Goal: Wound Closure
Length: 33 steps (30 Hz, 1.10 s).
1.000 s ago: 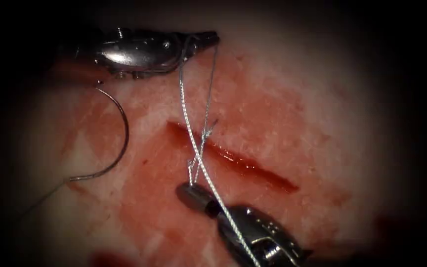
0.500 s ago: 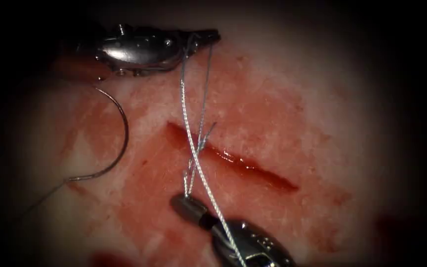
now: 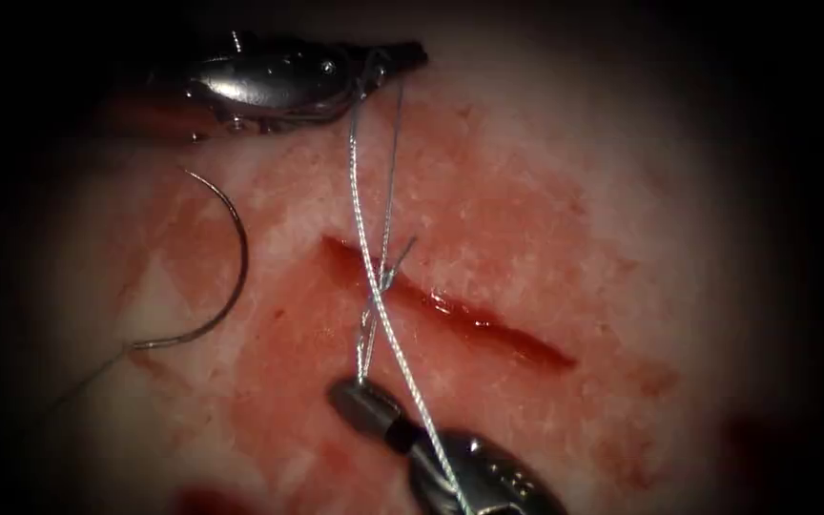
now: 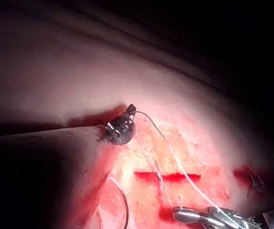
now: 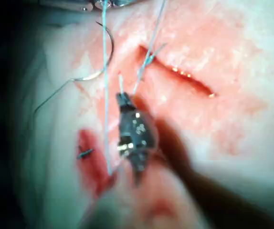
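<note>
Steel-grey jaws of two tools are seen over one piece of tissue [image 3: 545, 191] that bears one central cut [image 3: 460, 310] and others around it. One curved needle [image 3: 226, 277] is seen lying free on the tissue surface, well to the left of the cut, held by neither tool and not driven into the tissue; a thin tail of thread is seen trailing from its lower end. The left tool [image 3: 402, 59] is seen at the upper edge of the field, above the upper end of the cut, with its jaws closed on the thread [image 3: 360, 210]. Two strands are counted running down from these jaws: one bright twisted strand and one thinner, darker strand. The two strands are seen crossing over the cut at one small knot [image 3: 385, 278], from which a short end is seen sticking up. The right tool [image 3: 347, 393] is seen below the cut, its jaws closed on the short thread end that rises from them to the knot, while the bright strand is seen passing over its body. Red fluid [image 3: 336, 420] is seen spread on the tissue around the cut. In the left wrist view, the left tool [image 4: 127, 117] is shown with thread leaving its tip towards the cut [image 4: 168, 176]. In the right wrist view, the right tool [image 5: 122, 99], the needle [image 5: 106, 57] and one cut thread scrap [image 5: 84, 153] are shown.
</note>
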Each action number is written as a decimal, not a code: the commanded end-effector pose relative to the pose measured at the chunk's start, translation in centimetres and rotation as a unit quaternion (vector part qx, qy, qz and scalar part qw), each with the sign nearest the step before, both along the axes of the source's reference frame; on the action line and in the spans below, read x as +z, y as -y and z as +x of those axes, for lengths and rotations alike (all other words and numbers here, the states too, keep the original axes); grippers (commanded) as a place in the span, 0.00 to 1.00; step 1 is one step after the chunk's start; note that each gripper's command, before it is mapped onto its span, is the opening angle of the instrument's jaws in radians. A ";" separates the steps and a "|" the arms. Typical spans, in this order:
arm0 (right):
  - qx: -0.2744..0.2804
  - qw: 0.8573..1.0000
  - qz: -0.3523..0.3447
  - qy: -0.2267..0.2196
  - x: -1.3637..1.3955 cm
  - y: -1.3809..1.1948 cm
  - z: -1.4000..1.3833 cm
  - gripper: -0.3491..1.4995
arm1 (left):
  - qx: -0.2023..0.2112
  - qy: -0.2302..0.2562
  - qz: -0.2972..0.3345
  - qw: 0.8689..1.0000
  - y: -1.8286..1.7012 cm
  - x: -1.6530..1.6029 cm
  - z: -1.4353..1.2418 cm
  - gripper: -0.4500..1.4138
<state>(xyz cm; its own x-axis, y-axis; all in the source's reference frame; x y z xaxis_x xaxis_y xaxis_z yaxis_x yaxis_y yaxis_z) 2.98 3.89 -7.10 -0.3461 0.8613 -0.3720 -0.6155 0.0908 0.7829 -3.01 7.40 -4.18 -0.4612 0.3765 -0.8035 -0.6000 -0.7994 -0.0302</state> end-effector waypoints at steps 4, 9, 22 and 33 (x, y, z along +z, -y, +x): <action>-0.007 0.999 -0.039 -0.005 0.03 -0.11 -0.01 0.48 | 0.007 0.007 0.009 1.000 0.05 -0.08 0.00 0.05; -0.043 0.991 -0.123 0.016 -0.03 -0.07 -0.15 0.79 | 0.020 0.026 0.024 0.999 0.00 -0.31 0.08 0.05; -0.192 0.950 -0.186 0.162 -0.14 -0.43 -0.89 0.90 | 0.028 0.092 0.067 0.993 -0.02 -0.83 0.19 0.05; -0.169 0.954 -0.192 0.158 0.23 -1.12 -0.35 0.98 | 0.019 0.127 0.074 0.989 -0.01 -1.34 0.19 0.05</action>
<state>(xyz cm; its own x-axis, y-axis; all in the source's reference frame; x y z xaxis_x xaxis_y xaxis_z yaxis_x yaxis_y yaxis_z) 2.52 5.01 -6.91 0.1097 0.6838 -0.7214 -0.7036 0.5660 0.4295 -2.77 7.45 -5.60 -0.2655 0.4842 -0.8337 -0.5273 -0.7969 -0.2949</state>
